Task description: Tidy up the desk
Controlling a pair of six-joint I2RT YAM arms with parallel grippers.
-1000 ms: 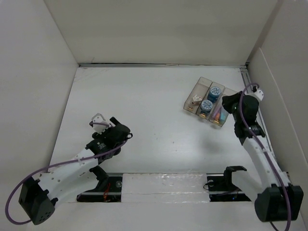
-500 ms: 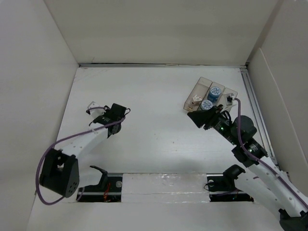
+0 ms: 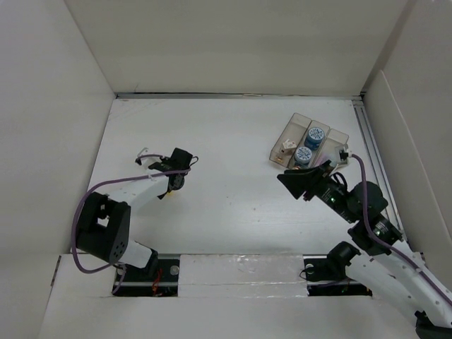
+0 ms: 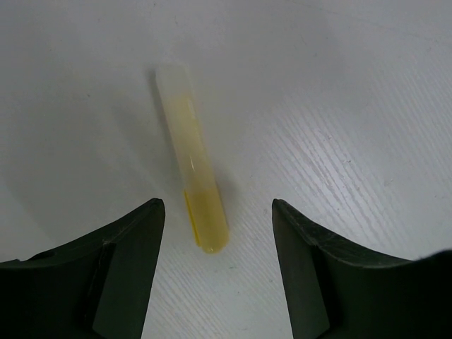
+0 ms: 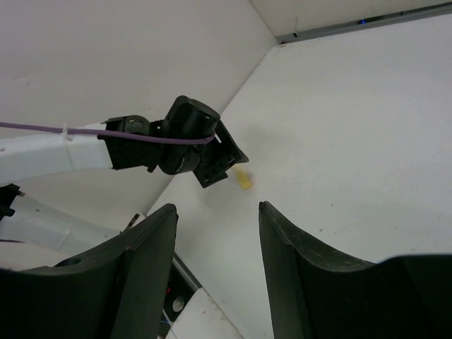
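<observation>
From the right wrist, most of the yellow tube [image 5: 243, 181] lay hidden behind the left gripper [image 5: 226, 169]. Overhead, far right of the tube, the clear tray [image 3: 288, 134] held two blue round things and a small pale item

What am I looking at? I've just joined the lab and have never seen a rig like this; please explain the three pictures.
These are two robot arms bolted at the near edge of a white desk, each ending in a two-finger gripper. The wide picture comes from a fixed camera above and behind them. The two close-ups come from cameras on the wrists, so the dark shapes at the bottom are the arm's own fingers. The left gripper hangs open over a small yellowish tube lying on the desk, not gripping it. The right gripper is open and empty, facing the left arm. At the far right stands a clear three-compartment tray holding two blue round things and a small pale item; the right arm partly hides its third compartment.
</observation>
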